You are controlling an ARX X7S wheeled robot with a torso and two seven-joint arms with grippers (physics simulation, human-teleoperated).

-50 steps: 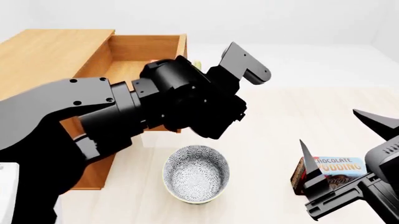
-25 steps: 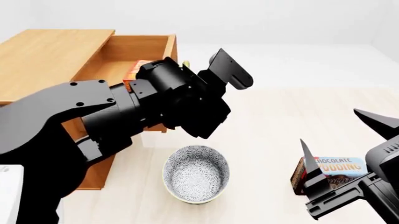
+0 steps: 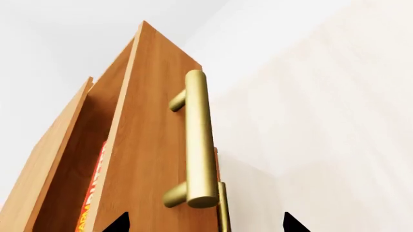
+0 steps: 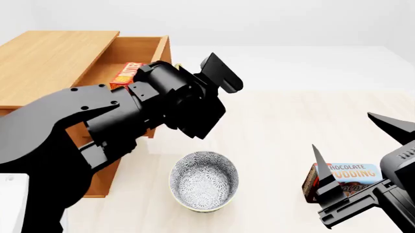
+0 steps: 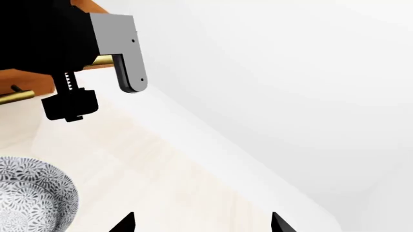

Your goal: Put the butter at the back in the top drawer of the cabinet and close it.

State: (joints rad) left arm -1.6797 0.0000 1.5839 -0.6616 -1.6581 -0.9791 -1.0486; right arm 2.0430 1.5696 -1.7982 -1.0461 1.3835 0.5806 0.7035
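Observation:
The cabinet point(image 4: 52, 63) stands at the left with its top drawer point(image 4: 139, 51) partly open. The butter point(image 4: 126, 72), a red and orange carton, lies inside it and shows as a thin edge point(image 3: 96, 193) in the left wrist view. My left gripper point(image 3: 203, 224) is open right at the drawer front, its tips on either side of the brass handle point(image 3: 197, 140) without holding it. One of its fingers point(image 4: 222, 74) sticks up past the drawer front. My right gripper point(image 4: 356, 150) hangs open and empty at the lower right.
A patterned bowl point(image 4: 203, 180) sits on the floor in front of the cabinet. A chocolate pudding box point(image 4: 347, 177) lies under my right gripper. A lower drawer's handle point(image 3: 223, 208) shows beneath the top one.
The drawer front has slid in toward the cabinet with my left gripper against it. More of the butter shows now. The right arm has not moved.

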